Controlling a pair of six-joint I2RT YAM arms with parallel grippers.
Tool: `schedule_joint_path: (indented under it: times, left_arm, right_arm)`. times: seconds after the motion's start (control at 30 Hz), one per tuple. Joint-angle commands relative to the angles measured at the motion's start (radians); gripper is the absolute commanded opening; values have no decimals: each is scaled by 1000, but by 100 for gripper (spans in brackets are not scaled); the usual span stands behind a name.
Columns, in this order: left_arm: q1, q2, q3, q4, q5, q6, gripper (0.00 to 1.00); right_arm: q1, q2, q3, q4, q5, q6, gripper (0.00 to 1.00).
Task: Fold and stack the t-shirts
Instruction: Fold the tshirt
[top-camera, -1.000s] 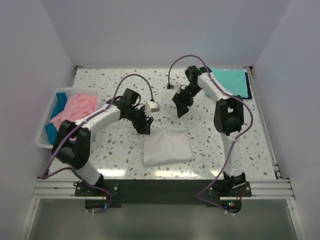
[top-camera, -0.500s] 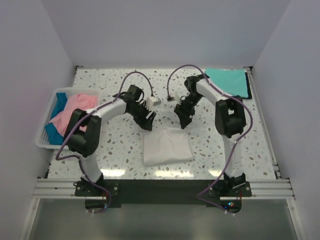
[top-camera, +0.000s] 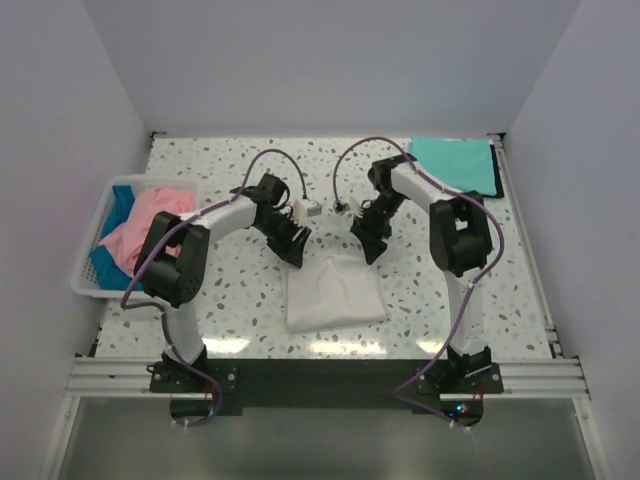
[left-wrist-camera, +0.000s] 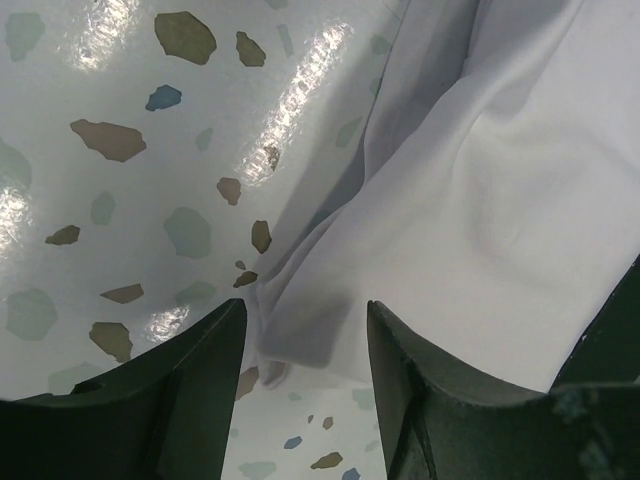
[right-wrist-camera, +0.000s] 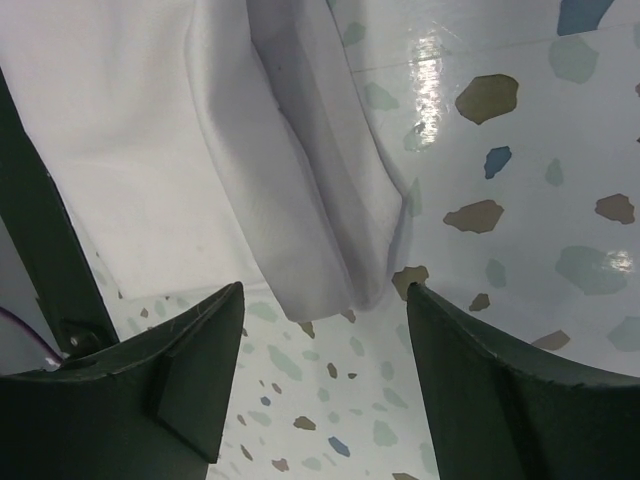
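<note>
A folded white t-shirt (top-camera: 335, 290) lies on the speckled table near the front middle. My left gripper (top-camera: 296, 251) is open just above its far left corner, which shows between the fingers in the left wrist view (left-wrist-camera: 300, 340). My right gripper (top-camera: 370, 247) is open at its far right corner, seen in the right wrist view (right-wrist-camera: 330, 270). A folded teal t-shirt (top-camera: 455, 164) lies at the far right. A pink t-shirt (top-camera: 150, 218) and a blue t-shirt (top-camera: 118, 205) lie crumpled in the basket.
A white lattice basket (top-camera: 92, 282) stands at the table's left edge. Purple cables arc over both arms. White walls close the table on three sides. A black strip (top-camera: 497, 170) runs beside the teal shirt.
Both grippers have moved down, the right one also nearer, to the far corners of the white shirt. The shirt has not moved.
</note>
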Motion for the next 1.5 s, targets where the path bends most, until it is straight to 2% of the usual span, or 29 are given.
schedule_joint_path:
  times: [0.0,0.07,0.1,0.17,0.2,0.27,0.37,0.4,0.5,0.57,0.9,1.23,1.43,1.47]
  left_arm:
    - [8,0,3,-28,36,-35,56]
    - [8,-3,2,-24,32,-38,52]
    - [10,-6,2,-22,29,-37,50]
    - [8,-6,3,-25,7,-31,39]
    - [10,-7,3,-30,4,-26,37]
    - [13,-20,0,-31,1,-23,29]
    - [21,-43,0,-40,-11,-14,17]
    - [22,-46,0,-44,-13,-9,14]
    - [25,-66,6,-77,-19,5,3]
    - [30,-82,10,-102,-27,15,0]
    - [102,-162,-78,-163,-166,123,0]
    - [102,-29,-69,-51,-209,74,0]
    - [102,0,-61,-7,-260,49,1]
    - [102,-1,-55,-5,-258,46,6]
  right_arm:
    - [17,-85,-28,-111,-8,-33,68]
    - [24,-95,-38,-92,1,-27,63]
    - [24,-96,-38,-84,2,-24,56]
    - [24,-95,-29,-86,2,-19,49]
    - [24,-96,-20,-93,5,-19,43]
    - [24,-101,-16,-97,16,-19,37]
    - [26,-110,-15,-98,19,-22,23]
    - [24,-113,-13,-101,21,-22,13]
    - [24,-115,-10,-106,28,-13,0]
    - [21,-127,-12,-103,41,-2,0]
    - [-14,-176,-92,-31,127,47,0]
    - [-13,-53,-21,81,117,211,0]
    - [-13,-18,-33,175,142,313,0]
    - [-14,-18,-30,178,147,323,9]
